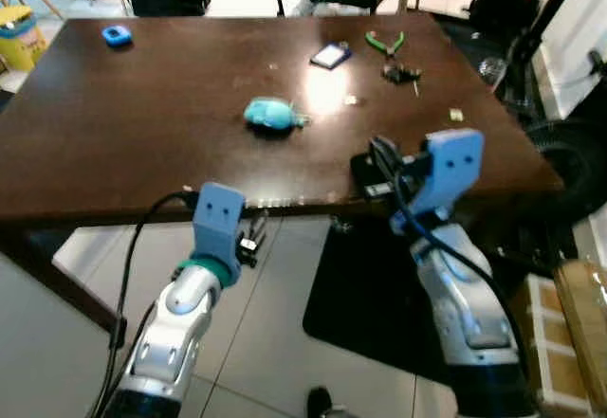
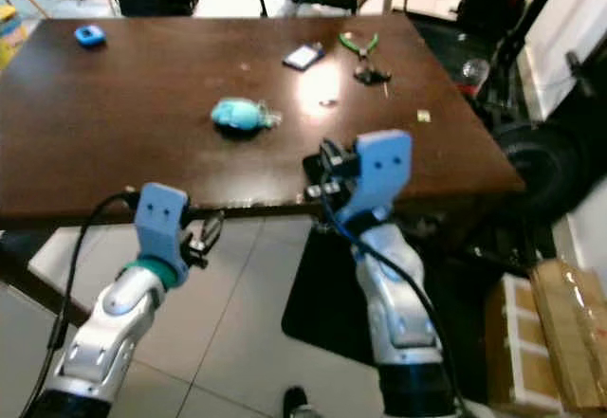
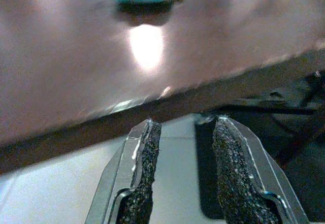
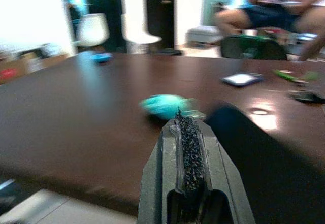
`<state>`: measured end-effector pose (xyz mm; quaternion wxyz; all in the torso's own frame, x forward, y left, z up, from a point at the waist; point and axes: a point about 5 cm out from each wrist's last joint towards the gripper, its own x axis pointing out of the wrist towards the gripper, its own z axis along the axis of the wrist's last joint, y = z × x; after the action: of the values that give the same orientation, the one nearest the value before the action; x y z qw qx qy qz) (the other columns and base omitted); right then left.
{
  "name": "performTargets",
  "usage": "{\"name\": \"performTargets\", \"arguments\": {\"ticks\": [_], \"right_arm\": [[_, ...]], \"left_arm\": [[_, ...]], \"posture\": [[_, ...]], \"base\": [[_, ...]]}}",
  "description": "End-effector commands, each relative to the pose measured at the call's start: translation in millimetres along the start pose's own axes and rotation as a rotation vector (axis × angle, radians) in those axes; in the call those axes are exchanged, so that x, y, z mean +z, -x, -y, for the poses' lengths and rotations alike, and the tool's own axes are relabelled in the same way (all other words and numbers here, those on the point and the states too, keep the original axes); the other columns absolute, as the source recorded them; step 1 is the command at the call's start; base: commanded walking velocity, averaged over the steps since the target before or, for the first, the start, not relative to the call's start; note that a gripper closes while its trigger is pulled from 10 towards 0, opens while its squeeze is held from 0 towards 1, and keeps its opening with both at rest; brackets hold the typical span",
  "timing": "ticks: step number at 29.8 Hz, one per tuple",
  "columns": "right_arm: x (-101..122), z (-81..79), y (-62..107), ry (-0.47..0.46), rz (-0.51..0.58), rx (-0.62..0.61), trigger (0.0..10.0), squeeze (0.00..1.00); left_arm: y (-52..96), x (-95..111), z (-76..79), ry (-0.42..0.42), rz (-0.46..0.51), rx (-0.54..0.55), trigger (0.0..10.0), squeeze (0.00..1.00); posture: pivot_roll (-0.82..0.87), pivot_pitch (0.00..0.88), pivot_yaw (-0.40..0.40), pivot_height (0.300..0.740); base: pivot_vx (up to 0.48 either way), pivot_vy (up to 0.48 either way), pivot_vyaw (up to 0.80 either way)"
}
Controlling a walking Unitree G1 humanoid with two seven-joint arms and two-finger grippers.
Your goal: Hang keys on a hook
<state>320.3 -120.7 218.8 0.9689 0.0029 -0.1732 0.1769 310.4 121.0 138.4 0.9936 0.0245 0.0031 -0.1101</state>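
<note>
Keys point(image 1: 402, 74) lie on the far right part of our dark brown tabletop point(image 1: 142, 134), a small dark bunch just below green-handled pliers point(image 1: 386, 43) and right of a blue-and-white card point(image 1: 330, 55). Nearer the middle sits a turquoise soft toy point(image 1: 274, 114), and a small blue object point(image 1: 117, 35) rests at the far left corner. A yellow bin point(image 1: 19, 37) stands on the floor beyond the left edge; we cannot make out its contents.

Our left pincer point(image 1: 249, 241) hangs just in front of the tabletop's near edge, its two pads point(image 3: 144, 178) parted by a moderate gap with nothing between them. Our right pincer point(image 1: 372, 176) reaches over the near right edge; in the right wrist view its fingers point(image 4: 187, 153) look pressed together, holding a flat black object. The keys are well apart from both pincers, farther back and to the right of the right one. A seated person point(image 4: 274, 13) shows beyond the tabletop.
</note>
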Motion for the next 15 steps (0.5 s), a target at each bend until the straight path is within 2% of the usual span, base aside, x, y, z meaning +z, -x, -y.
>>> {"name": "performTargets", "arguments": {"ticks": [1, 15], "right_arm": [[-0.8, -1.0, 0.4, 0.015, -0.001, 0.009, 10.0, 0.0], [-1.8, -2.5, -0.4, 0.028, 0.0, 0.033, 10.0, 0.0]], "left_arm": [[2.0, -6.9, 0.1, -0.003, -0.027, 0.007, 10.0, 0.0], [0.9, -7.5, 0.4, -0.003, -0.025, 0.009, 10.0, 0.0]], "posture": [[-0.09, 0.094, 0.089, 0.74], [-0.09, 0.091, 0.086, 0.74]], "base": [[-0.454, 0.0, 0.0], [-0.422, 0.0, 0.0]]}}
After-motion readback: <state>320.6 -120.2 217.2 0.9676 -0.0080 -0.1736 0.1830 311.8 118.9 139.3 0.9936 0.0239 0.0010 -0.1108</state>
